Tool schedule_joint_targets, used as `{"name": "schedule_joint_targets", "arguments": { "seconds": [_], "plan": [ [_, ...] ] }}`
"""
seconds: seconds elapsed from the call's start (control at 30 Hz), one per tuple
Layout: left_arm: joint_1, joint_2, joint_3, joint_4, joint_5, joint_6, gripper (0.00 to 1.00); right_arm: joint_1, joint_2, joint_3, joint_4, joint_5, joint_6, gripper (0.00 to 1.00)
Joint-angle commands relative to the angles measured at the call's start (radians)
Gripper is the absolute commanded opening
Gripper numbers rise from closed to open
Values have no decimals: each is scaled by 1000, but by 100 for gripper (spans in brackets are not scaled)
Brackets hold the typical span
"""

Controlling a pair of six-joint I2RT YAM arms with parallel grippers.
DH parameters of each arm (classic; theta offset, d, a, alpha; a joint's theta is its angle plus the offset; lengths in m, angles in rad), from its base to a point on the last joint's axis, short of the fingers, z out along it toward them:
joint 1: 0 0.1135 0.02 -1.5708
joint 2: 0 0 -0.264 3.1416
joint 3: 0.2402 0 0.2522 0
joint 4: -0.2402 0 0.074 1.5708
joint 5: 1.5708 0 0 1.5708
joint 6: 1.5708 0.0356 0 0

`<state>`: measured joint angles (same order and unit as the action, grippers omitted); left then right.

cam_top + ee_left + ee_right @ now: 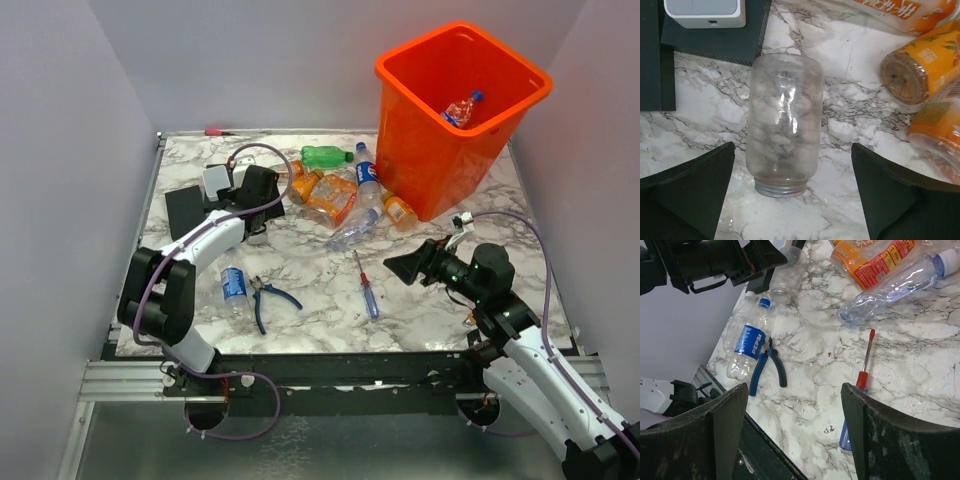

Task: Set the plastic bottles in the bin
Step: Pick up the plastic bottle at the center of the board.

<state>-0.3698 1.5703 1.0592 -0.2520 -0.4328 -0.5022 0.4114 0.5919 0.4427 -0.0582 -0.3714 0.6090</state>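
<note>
Bottle-clearing on the marble worktop: one clear bottle already lies in the orange bin, and I judge picking the next one to be the step in hand. My left pincer hangs wide open and empty over a clear jar. The jar lies on its side squarely between the fingers, its lidded mouth toward the wrist. It has no label but has a silver metal lid, and I cannot tell whether it is glass or plastic. Just to that pincer's right lie orange bottles, translucent, with bright juice labels. My right pincer is parted and holds nothing. Ahead of it lie a red-and-blue screwdriver and blue-handled pliers, neither wanted. A Pepsi bottle lies just beside the pliers to its left, and a clear white-capped bottle lies farther ahead to its right. Next move, as I read it: lower the left pincer around the clear jar, close on its body, and carry it to the bin, which stands near the right pincer and well apart from the left.
</note>
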Motion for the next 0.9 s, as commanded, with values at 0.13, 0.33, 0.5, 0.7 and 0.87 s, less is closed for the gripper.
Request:
{"name": "schedule_joint_targets", "arguments": {
  "seconds": [0.13,0.33,0.5,0.7,0.87],
  "plan": [
    [37,111,56,-113,-64,-23,99,5,-16,-2,-46,-16,-43,78],
    [47,175,84,-113,-60,-17,98,6,-28,-2,-51,-19,-48,78],
    [52,225,105,-108,-34,-5,89,7,-38,4,-72,-11,-55,78],
    [52,226,82,-69,9,0,68,6,-45,9,-90,-3,-59,78],
    [52,174,50,-43,65,-17,53,6,-39,17,-84,-28,-57,78]
  ]
}}
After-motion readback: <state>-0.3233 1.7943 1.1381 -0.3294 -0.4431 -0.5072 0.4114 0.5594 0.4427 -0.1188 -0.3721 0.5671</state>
